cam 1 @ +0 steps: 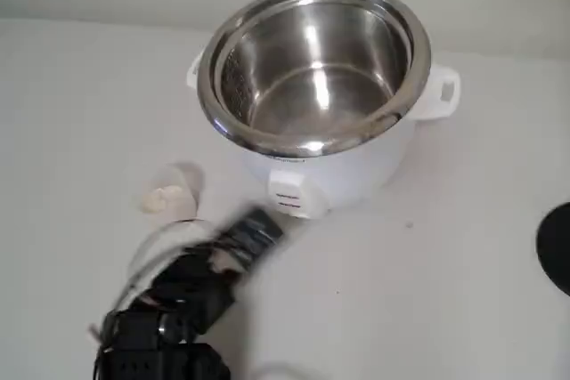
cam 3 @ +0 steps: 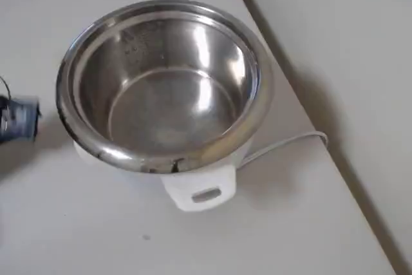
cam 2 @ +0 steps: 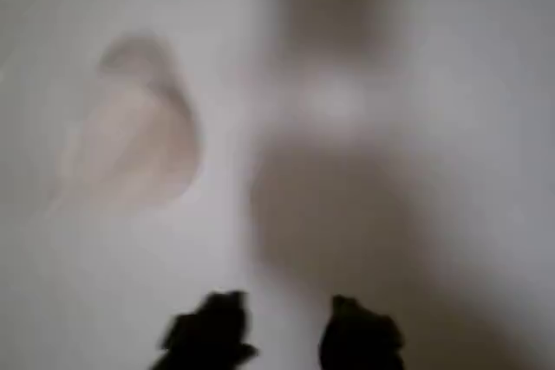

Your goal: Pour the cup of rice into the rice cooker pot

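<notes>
We read this as the reach-for-cup step, nothing grasped yet. The cup (cam 1: 171,193) sits on the white table (cam 1: 427,291), left of and a bit in front of the rice cooker pot (cam 1: 316,60) in the overhead view, apart from the cooker body. It's blurry, but a pale mass inside looks like the rice (cam 1: 160,198). The pot looks empty and shiny in both the fixed and overhead views, so no pouring has happened. The gripper (cam 2: 282,331) shows two dark fingertips (cam 2: 212,331) at the bottom of the wrist view, spread with a clear gap between them, holding nothing and touching nothing we can see. The cup sits up and left of them in that view, heavily blurred. In the overhead view the black arm (cam 1: 178,309) is below the cup, motion-smeared. Next move, as we judge it: line the jaws up around the cup, close gently so the light plastic doesn't tip or crush, then lift it over the pot rim.
</notes>
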Action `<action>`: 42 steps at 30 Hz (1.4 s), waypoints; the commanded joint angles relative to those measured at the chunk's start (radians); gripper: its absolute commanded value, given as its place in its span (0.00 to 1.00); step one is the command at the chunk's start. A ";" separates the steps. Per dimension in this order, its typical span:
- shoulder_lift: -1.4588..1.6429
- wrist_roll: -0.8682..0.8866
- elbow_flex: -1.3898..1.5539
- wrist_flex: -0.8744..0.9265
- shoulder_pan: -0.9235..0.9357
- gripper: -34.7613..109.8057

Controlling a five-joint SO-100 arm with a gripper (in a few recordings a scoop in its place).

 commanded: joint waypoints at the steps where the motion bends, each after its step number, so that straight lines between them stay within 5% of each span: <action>1: 0.012 -0.314 0.035 -0.152 -0.209 0.45; 9: -0.176 -0.597 0.055 -0.618 -0.172 0.59; 17: -1.210 -0.687 0.008 -1.690 -0.015 0.65; 23: -1.931 -0.719 -0.218 -2.336 0.029 0.66; 37: -2.574 -0.643 -0.580 -2.839 -0.005 0.65; 42: -2.643 -0.624 -0.646 -2.861 -0.011 0.58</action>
